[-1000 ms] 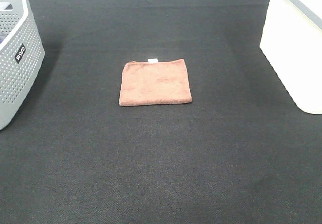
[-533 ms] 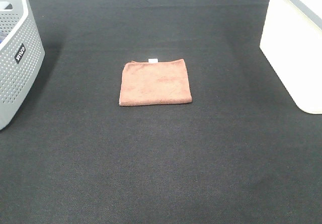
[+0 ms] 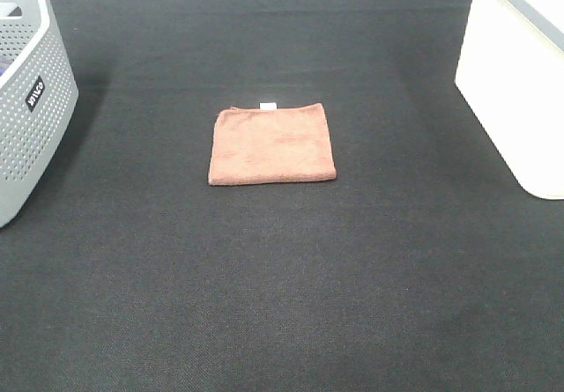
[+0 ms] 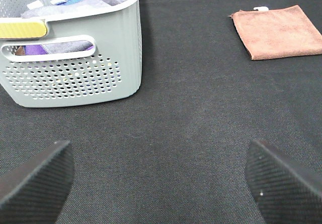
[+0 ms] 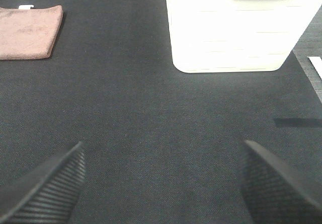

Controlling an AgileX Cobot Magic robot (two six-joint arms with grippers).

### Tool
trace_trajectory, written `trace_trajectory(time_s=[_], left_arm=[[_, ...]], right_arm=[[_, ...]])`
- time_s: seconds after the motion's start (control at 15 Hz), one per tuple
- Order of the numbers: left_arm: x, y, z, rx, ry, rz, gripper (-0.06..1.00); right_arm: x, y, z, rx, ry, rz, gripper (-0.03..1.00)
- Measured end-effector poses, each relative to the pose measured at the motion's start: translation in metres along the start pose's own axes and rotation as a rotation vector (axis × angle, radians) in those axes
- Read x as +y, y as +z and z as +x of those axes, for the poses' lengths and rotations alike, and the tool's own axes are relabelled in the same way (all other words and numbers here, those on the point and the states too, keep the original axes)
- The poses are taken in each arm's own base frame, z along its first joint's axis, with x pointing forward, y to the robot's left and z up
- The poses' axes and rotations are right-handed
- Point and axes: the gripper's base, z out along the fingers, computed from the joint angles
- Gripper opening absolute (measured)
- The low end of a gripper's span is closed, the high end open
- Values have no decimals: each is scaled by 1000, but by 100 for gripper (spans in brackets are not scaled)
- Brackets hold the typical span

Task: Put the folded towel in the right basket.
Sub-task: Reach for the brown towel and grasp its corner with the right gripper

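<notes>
A folded brown towel [image 3: 271,144] with a small white tag lies flat in the middle of the black mat. It also shows in the left wrist view [image 4: 277,31] and in the right wrist view [image 5: 29,31]. The right basket [image 3: 518,92] is plain white and stands at the right edge; the right wrist view [image 5: 234,27] shows its side. My left gripper [image 4: 161,181] is open and empty above bare mat, far from the towel. My right gripper [image 5: 163,183] is open and empty above bare mat in front of the white basket. Neither gripper shows in the exterior view.
A grey perforated basket [image 3: 26,101] stands at the left edge, holding purple and grey cloths seen in the left wrist view [image 4: 75,43]. The black mat [image 3: 282,277] covers the table.
</notes>
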Motion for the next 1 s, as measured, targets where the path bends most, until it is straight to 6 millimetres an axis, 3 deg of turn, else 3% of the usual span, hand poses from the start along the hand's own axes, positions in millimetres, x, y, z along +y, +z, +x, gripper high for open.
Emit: trace_trajectory(time_s=[1.0], left_arm=[[0, 0, 0, 0, 0, 0, 87]], right_arm=[[0, 0, 0, 0, 0, 0, 78]])
